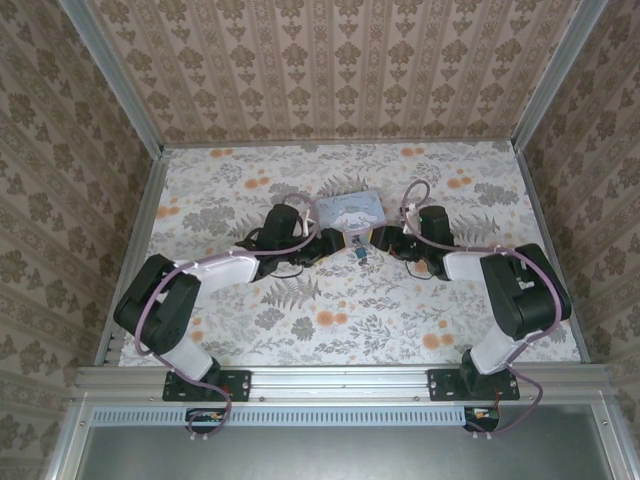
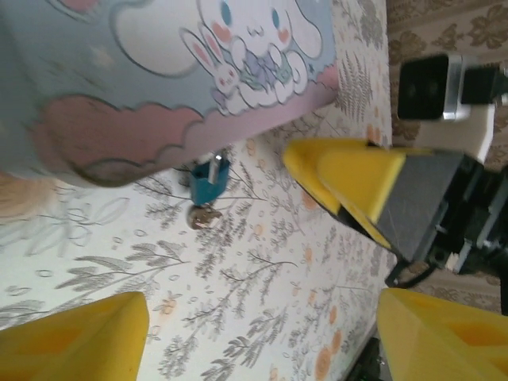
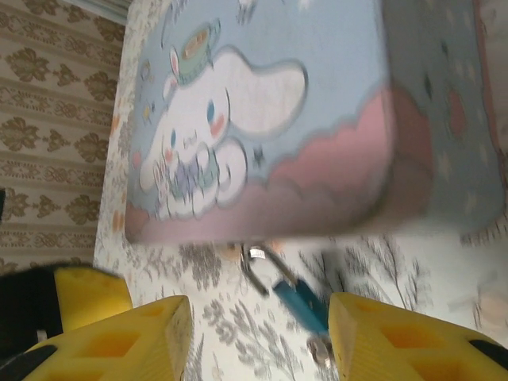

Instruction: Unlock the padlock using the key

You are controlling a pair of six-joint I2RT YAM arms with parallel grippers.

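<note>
Teal padlock is lying beside the pastel-blue box, key at its near end, left gripper and right gripper gaping empty, unlocking seemingly done.

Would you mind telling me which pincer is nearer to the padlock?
Right. The right pincer has the padlock just beyond its open jaws; the left pincer sits farther back, facing it.
</note>
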